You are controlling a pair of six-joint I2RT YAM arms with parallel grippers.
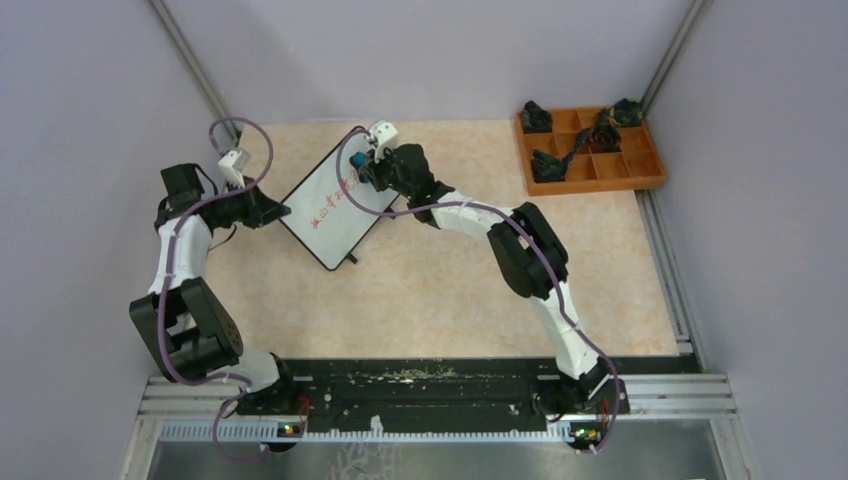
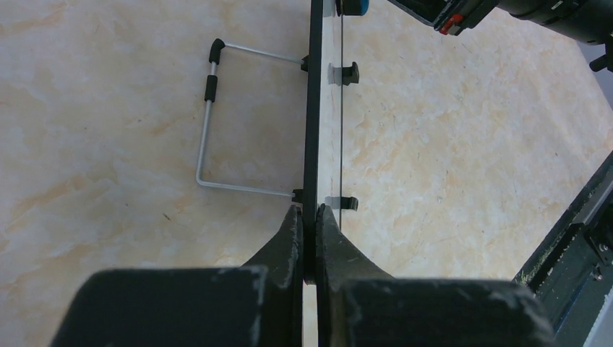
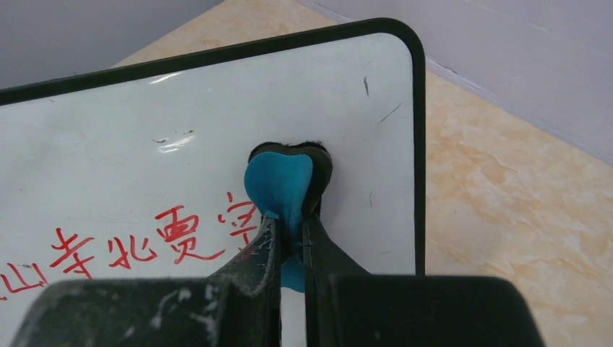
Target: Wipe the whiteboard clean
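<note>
The whiteboard [image 1: 335, 205] stands tilted on the table, white with a thin black frame and red writing across its middle. My left gripper [image 1: 280, 212] is shut on the board's left edge; the left wrist view shows the black frame [image 2: 314, 108] edge-on, clamped at my gripper [image 2: 309, 215]. My right gripper [image 1: 362, 176] is shut on a small blue eraser [image 3: 280, 184] with a black felt pad, pressed on the board [image 3: 130, 130] just right of the red characters [image 3: 155, 242], near its upper right corner.
An orange compartment tray [image 1: 590, 150] with several dark objects stands at the back right. The board's wire stand [image 2: 209, 126] and two black feet [image 2: 345, 72] rest on the beige tabletop. Grey walls close in on three sides. A black rail [image 1: 420, 385] runs along the near edge.
</note>
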